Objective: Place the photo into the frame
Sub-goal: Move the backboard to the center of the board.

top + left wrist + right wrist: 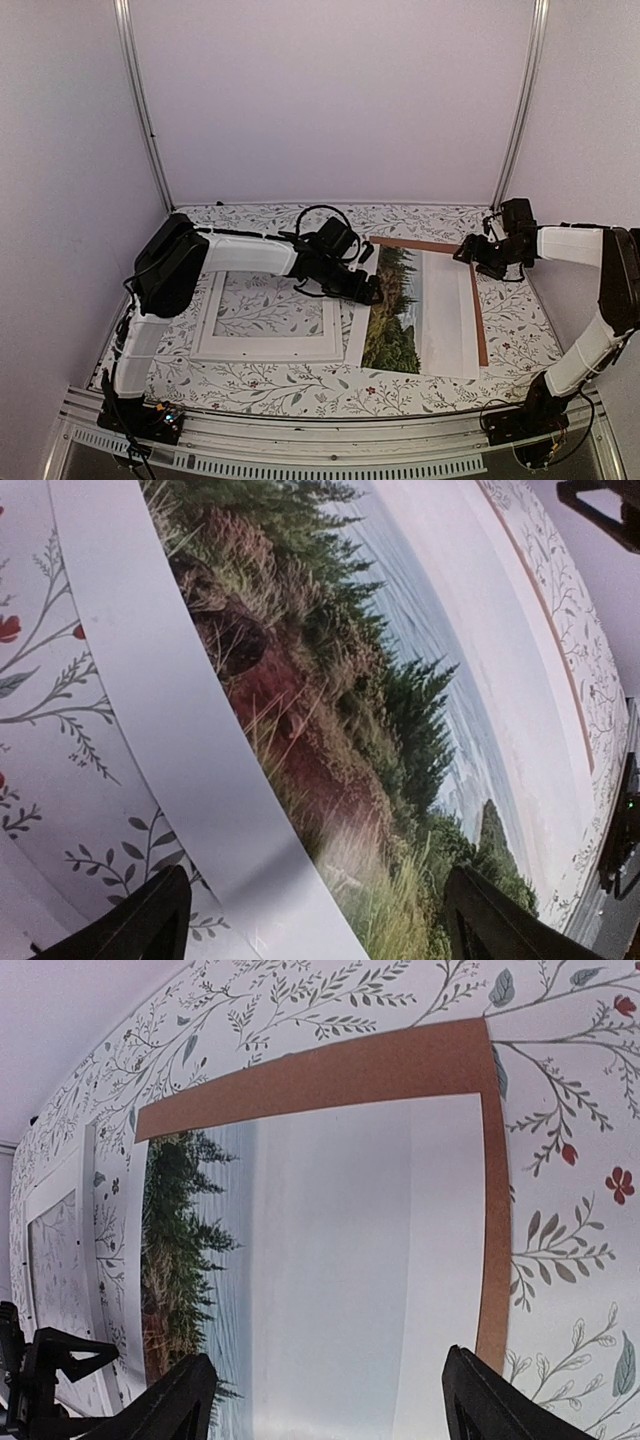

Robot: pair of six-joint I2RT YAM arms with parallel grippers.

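**Entry: photo flat on board, frame at its 9 o'clock, not yet loaded**

Photo (400, 310): lay face up on a brown backing board (481, 320), right of centre on the floral surface (300, 385). In the overhead view its long axis ran 12 to 6 o'clock, tipped slightly. The conifers and hillside filled its 9 o'clock half and pale sky its 3 o'clock half. The board showed as a strip along the 12 and 3 o'clock edges.

Frame (268, 317): lay flat at 9 o'clock of the photo, just beside it. The floral pattern was visible through its pane. Nothing was inside it.

Left pincer (372, 292): hung over the photo's 9 o'clock margin, toward the 12 o'clock end. Its fingers were apart and held nothing. In the wrist view they sat either side of the white margin and grass. Whether they touched the paper could not be told.

Right pincer (465, 252): hovered near the photo's 1 o'clock corner, fingers apart and empty, looking down over the sky area and the board strip.

Assessment: the left arm stood nearer both the photo's edge and the frame. The photo would have to travel toward 9 o'clock, keeping its long axis at 12 to 6 to match the frame's opening. The thin sheet lay flat, so lifting an edge looked the delicate part.
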